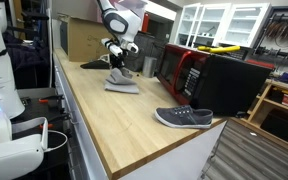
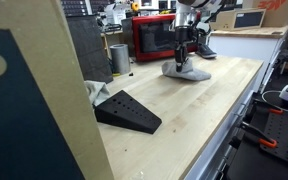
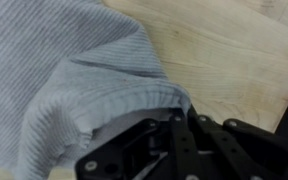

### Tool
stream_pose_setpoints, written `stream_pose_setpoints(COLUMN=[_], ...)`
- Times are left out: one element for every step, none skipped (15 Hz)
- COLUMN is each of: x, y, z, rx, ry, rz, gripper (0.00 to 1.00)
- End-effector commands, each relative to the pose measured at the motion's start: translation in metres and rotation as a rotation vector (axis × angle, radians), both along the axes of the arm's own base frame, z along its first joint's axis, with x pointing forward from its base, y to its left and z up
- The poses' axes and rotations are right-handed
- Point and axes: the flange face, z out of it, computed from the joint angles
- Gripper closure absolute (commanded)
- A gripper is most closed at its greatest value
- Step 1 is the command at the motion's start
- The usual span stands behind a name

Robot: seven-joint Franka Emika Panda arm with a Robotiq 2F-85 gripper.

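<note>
Grey ribbed knit fabric item (image 3: 84, 90) pinched at its hem by a black robot gripper (image 3: 179, 122) over a pale wooden countertop (image 3: 234, 50).

In the wrist view the gripper's jaws are drawn narrow, with their tips tucked under the fabric's folded edge, so the hold looks thin. In both exterior views the fabric rests on the countertop and peaks up to the gripper, in the second in front of a red microwave oven (image 1: 184, 65). A grey lace-up shoe (image 1: 184, 118) lies well apart, nearer the counter's end, and a black wedge-shaped block (image 2: 127, 110) also sits well apart. Likely risks: the soft knit could slip out of so shallow a pinch and fall in a heap. The loose trailing part could drag on the wood or bunch under the fingers. A gripper this low could scrape the countertop.
</note>
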Motion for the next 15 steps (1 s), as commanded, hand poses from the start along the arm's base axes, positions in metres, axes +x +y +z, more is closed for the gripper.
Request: stream_pose_setpoints(x=[-0.014,-0.015,-0.017,-0.019,-0.022,-0.023,-0.025,-0.026,-0.025,-0.023,-0.022,-0.020,-0.019,-0.017,-0.014], y=[0.020,0.025,0.030,0.033,0.035,0.038,0.040,0.042,0.046,0.050,0.054,0.059,0.063,0.068,0.073], z=[-0.001,-0.002,-0.004,-0.005,-0.006,-0.007,-0.008,-0.008,-0.008,-0.007,-0.006,-0.006,-0.004,-0.002,-0.001], rx=[-0.054,-0.084,-0.117,-0.148,-0.179,-0.211,-0.244,-0.270,-0.285,-0.281,-0.274,-0.263,-0.256,-0.244,-0.233], ry=[0.017,0.019,0.026,0.029,0.040,0.042,0.041,0.031,0.013,-0.011,-0.028,-0.047,-0.066,-0.093,-0.121], rz=[0.134,0.172,0.220,0.266,0.314,0.353,0.391,0.422,0.434,0.426,0.421,0.419,0.415,0.405,0.395], gripper=[0.99,0.99,0.99,0.99,0.99,0.99,0.99,0.99,0.99,0.99,0.99,0.99,0.99,0.99,0.99])
